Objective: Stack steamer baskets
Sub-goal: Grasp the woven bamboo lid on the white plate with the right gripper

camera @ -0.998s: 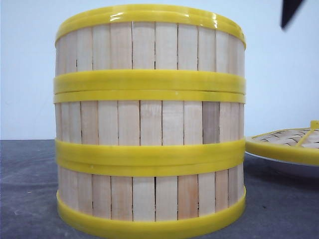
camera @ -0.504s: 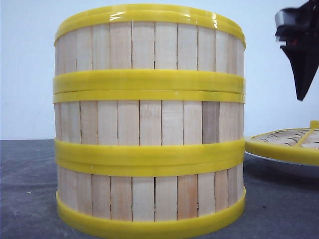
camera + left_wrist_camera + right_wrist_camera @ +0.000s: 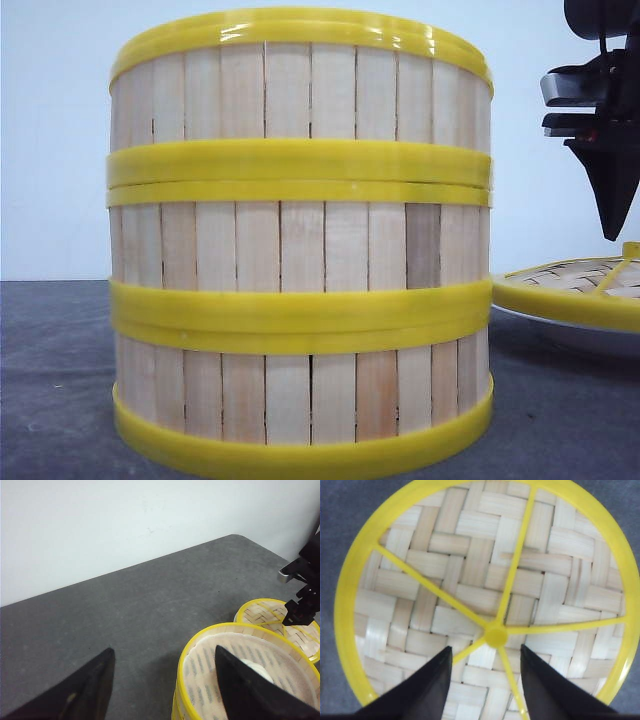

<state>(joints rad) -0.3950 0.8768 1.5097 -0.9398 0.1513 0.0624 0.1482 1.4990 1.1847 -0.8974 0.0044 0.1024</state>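
- Desk — dark grey, matte, white wall behind it. Left part bare in the front view.
- Left tool seen only from its own wrist camera: two dark fingers spread wide, released, nothing between them. It hangs above the desk by the stack's near edge; one finger overlaps the top basket's open inside in that view — contact cannot be told.
- Baskets — three, stacked in one straight column, centre of the front view, bottom one on the desk. Pale vertical slats, yellow rims meeting in double bands at the two joins. Walls line up; no visible tilt.
- Top basket is open, as the left wrist view shows: slatted floor with a pale liner and something white and rounded lying in it, partly hidden by a finger.
- Lid — flat woven bamboo, yellow rim, yellow spokes meeting at a small hub. Lies just right of the stack, apart from it, on a white plate whose edge shows beneath it.
- Right tool above the lid, far right of the front view, pointing down. From its wrist camera the two fingers stand apart, one either side of the hub, with nothing gripped — released. Tips close over the weave; whether they touch it cannot be told.
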